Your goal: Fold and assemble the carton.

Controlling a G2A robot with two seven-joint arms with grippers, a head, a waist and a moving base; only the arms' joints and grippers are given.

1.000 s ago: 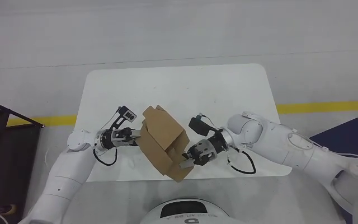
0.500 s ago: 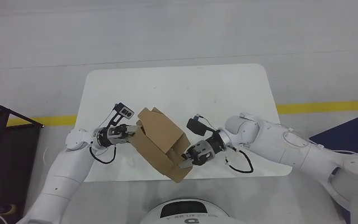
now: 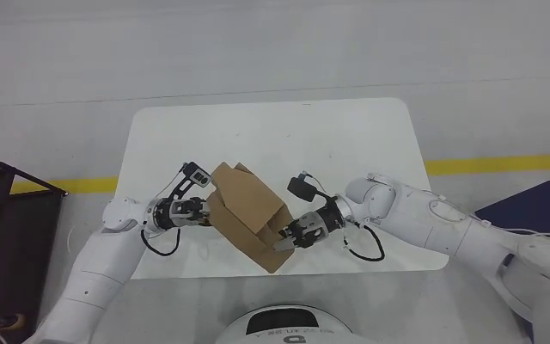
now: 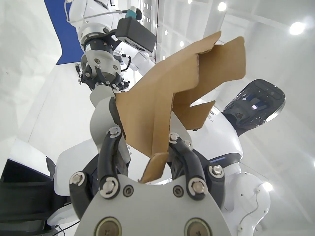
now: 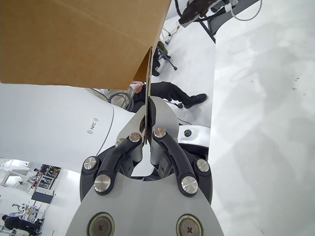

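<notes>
A brown cardboard carton [image 3: 248,215], partly folded with loose flaps, is held above the near middle of the white table [image 3: 275,138]. My left gripper [image 3: 207,215] is shut on the carton's left side. In the left wrist view the carton [image 4: 157,92] runs between that gripper's [image 4: 142,133] two fingers, and one finger is partly hidden behind the cardboard. My right gripper [image 3: 284,242] is shut on the carton's lower right end. In the right wrist view a thin edge of the carton [image 5: 73,30] is pinched between the right gripper's [image 5: 148,121] fingers.
The table's front edge runs just below the carton. A black frame [image 3: 21,232] stands on the floor left of the table. A yellow line [image 3: 481,163] crosses the floor on both sides. The far half of the table offers free room.
The carton has turned slightly between the two grippers and its lower corner has risen a little from the front edge. Both grippers keep their hold.
</notes>
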